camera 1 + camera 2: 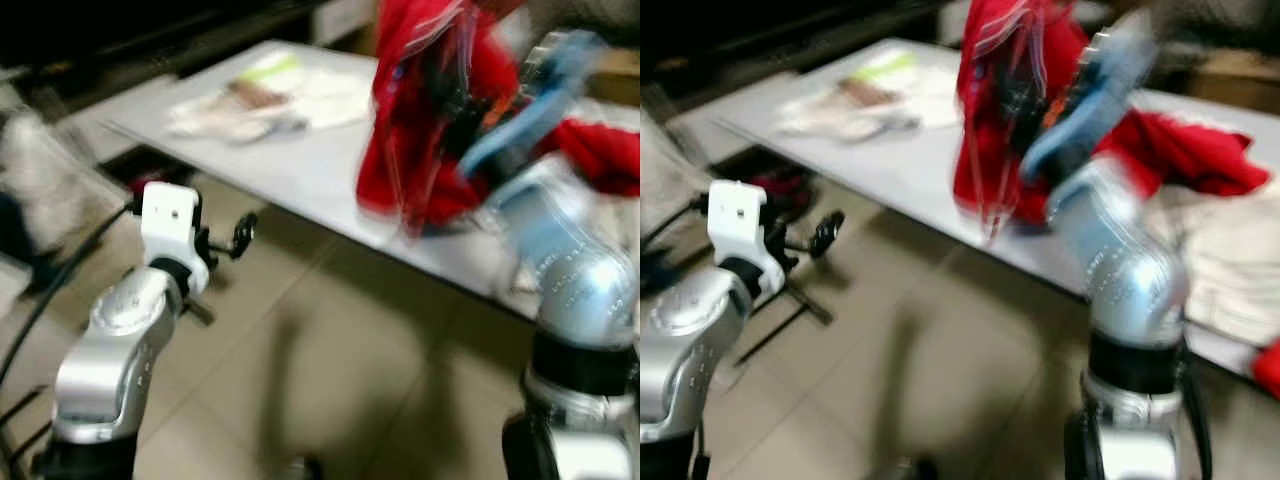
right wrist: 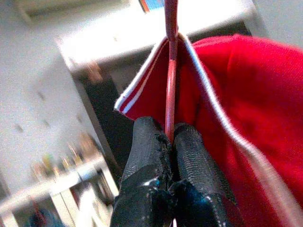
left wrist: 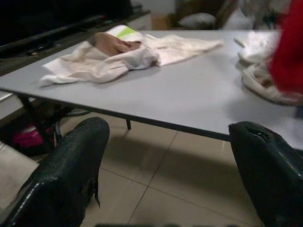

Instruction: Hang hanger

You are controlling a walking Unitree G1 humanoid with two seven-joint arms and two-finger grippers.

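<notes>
Red hanger (image 2: 170, 80) pinched in raised right tool (image 2: 171, 142)

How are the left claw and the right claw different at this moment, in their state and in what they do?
The left claw is open, its two black fingers spread wide apart, while the right claw is shut on the thin red hanger. The left claw carries nothing and is low, over the tiled floor in front of the grey table; the right claw is raised, lifting the hanger with a red garment on it. Both have black textured fingers.
</notes>
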